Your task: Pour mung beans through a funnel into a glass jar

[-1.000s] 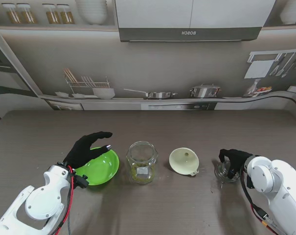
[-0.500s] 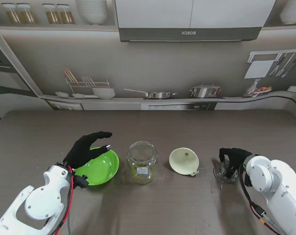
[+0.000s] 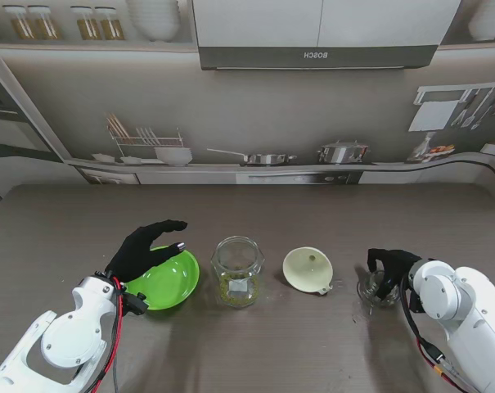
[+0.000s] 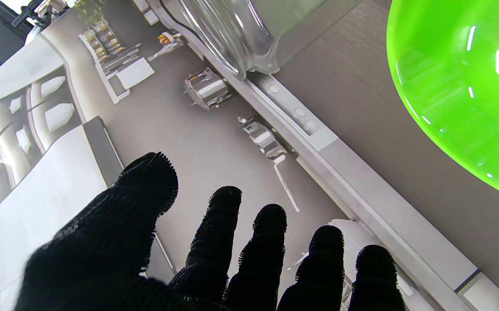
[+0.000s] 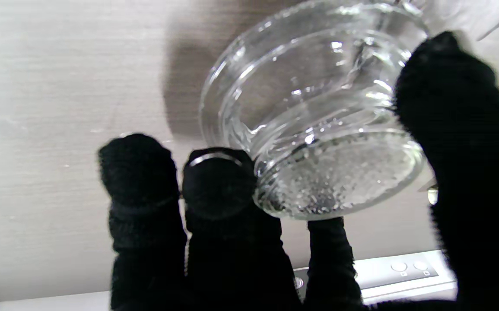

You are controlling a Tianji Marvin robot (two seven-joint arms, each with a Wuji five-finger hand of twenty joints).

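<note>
**Pouring seems done; I am handling the glass lid**

I take the glass jar (image 3: 237, 271) as my landmark; it stands upright in the middle of the table (image 3: 312, 221), and through its wall I see a low layer of greenish mung beans (image 3: 231, 288) at the bottom; so I judge that the beans are already inside, though the layer is small and I cannot say if all of them went in.

The funnel (image 3: 308, 269) is not on the jar; it lies on the table just to the right of the jar, apart from it; the green bowl (image 3: 167, 279) sits just to the left of the jar and looks empty to me.

My left hand (image 3: 146, 248) hangs over the far-left edge of the bowl with fingers (image 4: 227, 233) spread wide and nothing in it; in its wrist view the bowl (image 4: 461, 86) and the jar's rim are near but not touched.

My right hand (image 3: 388, 268) is well to the right of the jar, beyond the funnel; its fingers (image 5: 219, 185) are closed around a small glass lid (image 5: 327, 142); I cannot tell if it is lifted or rests on the table.

What is left, in my judgement: to bring this lid to the jar and close it, if that is wanted; the jar's mouth is open now.
</note>
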